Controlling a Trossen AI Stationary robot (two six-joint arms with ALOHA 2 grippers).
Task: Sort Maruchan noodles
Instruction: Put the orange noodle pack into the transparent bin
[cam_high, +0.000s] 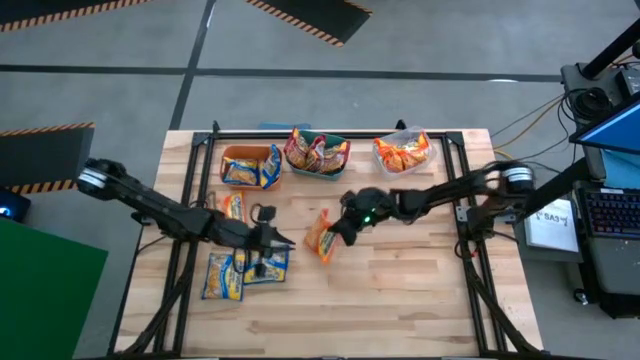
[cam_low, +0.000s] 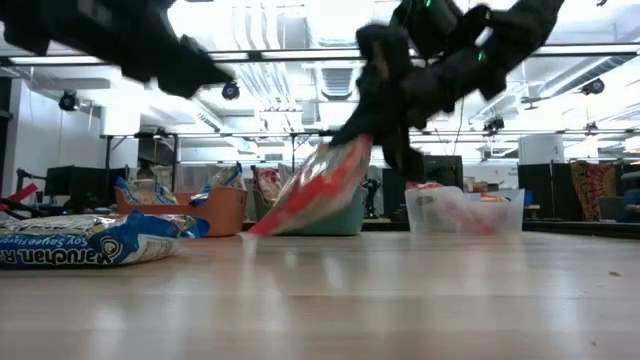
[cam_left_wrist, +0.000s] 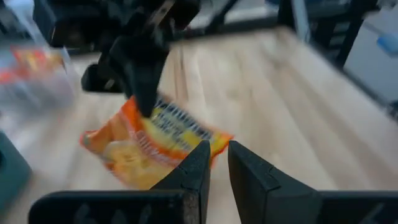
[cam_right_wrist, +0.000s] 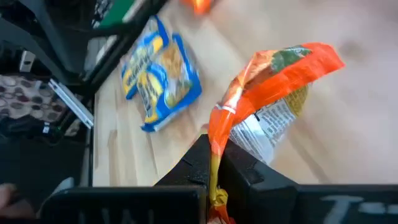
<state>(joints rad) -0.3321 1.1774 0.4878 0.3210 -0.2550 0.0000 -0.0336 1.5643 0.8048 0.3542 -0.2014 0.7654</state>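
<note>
Now, high view: the right gripper (cam_high: 340, 232) is pinching the orange packet (cam_high: 321, 236) near the table (cam_high: 400, 300) centre, while blue packets (cam_high: 243, 268) are lying toward the left edge beside the left gripper (cam_high: 282, 241).
Bins: the orange bin (cam_high: 228, 155), green bin (cam_high: 341, 165) and clear bin (cam_high: 424, 158) are lining the far edge, each holding packets.
Low view: the orange packet (cam_low: 320, 190) is hanging tilted with its lower corner near the wood.
Writing: "Maruchan" is showing upside down on a blue packet (cam_low: 90, 243).
Left wrist view: the left fingers (cam_left_wrist: 249, 177) are sitting nearly closed on nothing.
Right wrist view: the right fingers (cam_right_wrist: 245, 171) are clamping only the wrapper's edge (cam_right_wrist: 214, 155).
Risk: such a thin edge grip is likely letting the glossy packet slip or swing during the carry.
</note>
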